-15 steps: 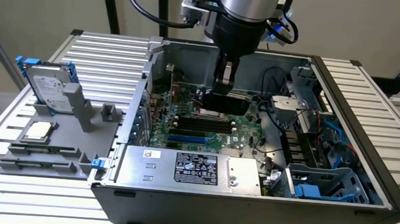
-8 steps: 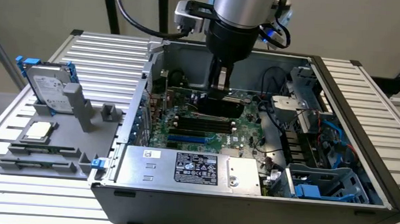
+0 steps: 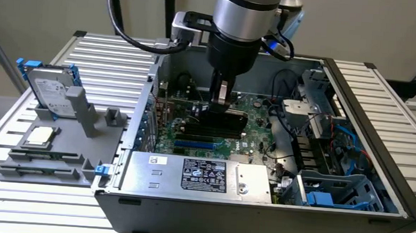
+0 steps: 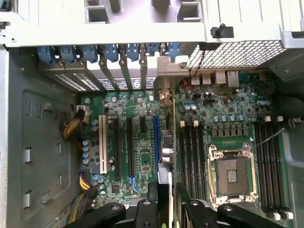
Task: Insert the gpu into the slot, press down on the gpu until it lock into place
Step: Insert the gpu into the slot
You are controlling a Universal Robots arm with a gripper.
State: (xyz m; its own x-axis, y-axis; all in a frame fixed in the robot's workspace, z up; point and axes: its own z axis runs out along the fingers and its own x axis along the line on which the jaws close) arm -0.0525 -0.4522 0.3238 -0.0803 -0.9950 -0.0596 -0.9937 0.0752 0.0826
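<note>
One small, thin black rectangular gpu (image 3: pixel 218 120) with a green circuit-board edge hangs inside the open grey computer case. The black two-fingered gripper (image 3: pixel 223 102) is clamped on its upper edge, jaws closed against the card's two faces.

In the wrist view the gpu (image 4: pixel 166 147) is seen edge-on between the fingers of the gripper (image 4: pixel 167 192). It runs parallel to the long narrow bright-blue plastic slot (image 4: pixel 156 137) and lies just beside it, on the side where the four long black memory slots (image 4: pixel 192 156) are. I cannot tell whether the card's contact edge touches the slot. It looks to be above the slot and not seated.

In the exterior view the slot (image 3: pixel 196 146) shows bare blue along its length, between the card and the silver labelled power-supply box (image 3: pixel 198 174).

I judge the step in hand to be the insertion itself, with the pressing not yet done. Doing it well calls for:
- The card's lower edge lying true over the slot along its whole length, neither skewed nor offset toward the memory slots.
- The card held upright, so that force goes straight down into the slot.
- Even pressure, since a tilted card could seat at one end only or scrape the green board around the slot.
</note>
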